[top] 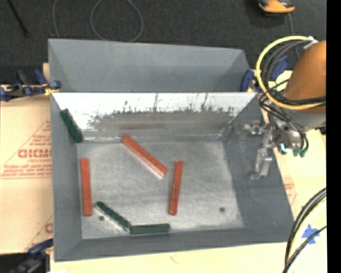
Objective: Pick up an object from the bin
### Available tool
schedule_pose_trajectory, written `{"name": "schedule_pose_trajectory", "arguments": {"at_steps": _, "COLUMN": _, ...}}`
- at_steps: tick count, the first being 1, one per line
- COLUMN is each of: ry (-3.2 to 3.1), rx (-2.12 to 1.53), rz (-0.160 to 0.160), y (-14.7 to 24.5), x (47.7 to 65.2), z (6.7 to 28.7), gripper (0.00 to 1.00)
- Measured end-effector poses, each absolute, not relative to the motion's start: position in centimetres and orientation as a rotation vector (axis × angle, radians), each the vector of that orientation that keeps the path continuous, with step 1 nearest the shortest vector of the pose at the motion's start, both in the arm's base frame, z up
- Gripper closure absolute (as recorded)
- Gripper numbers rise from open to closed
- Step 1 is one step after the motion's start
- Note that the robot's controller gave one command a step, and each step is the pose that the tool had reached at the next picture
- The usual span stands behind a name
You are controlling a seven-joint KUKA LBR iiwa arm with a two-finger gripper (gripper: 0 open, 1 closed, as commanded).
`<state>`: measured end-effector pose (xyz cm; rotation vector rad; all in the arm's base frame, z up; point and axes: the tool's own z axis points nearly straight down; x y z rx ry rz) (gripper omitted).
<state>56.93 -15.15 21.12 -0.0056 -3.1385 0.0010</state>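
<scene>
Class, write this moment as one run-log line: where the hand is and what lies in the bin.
hand: over right wall of bin, apart from the sticks | inside: three red sticks, three green sticks | pick: not yet done

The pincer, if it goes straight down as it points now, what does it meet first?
Probably the bin's bare wall on the view's right, though depth is unclear. The pincer hangs above that slope; the nearest red stick lies off to its side on the floor.
</scene>
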Motion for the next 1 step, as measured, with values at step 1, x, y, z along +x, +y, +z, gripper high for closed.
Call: {"name": "schedule_pose_trajectory", "arguments": {"at_steps": 1, "ry": -3.117, "rx": 0.416, "rz": 0.001, "y": -13.03, "x": 58.13, "z": 6.86, "gripper": 0.0}}
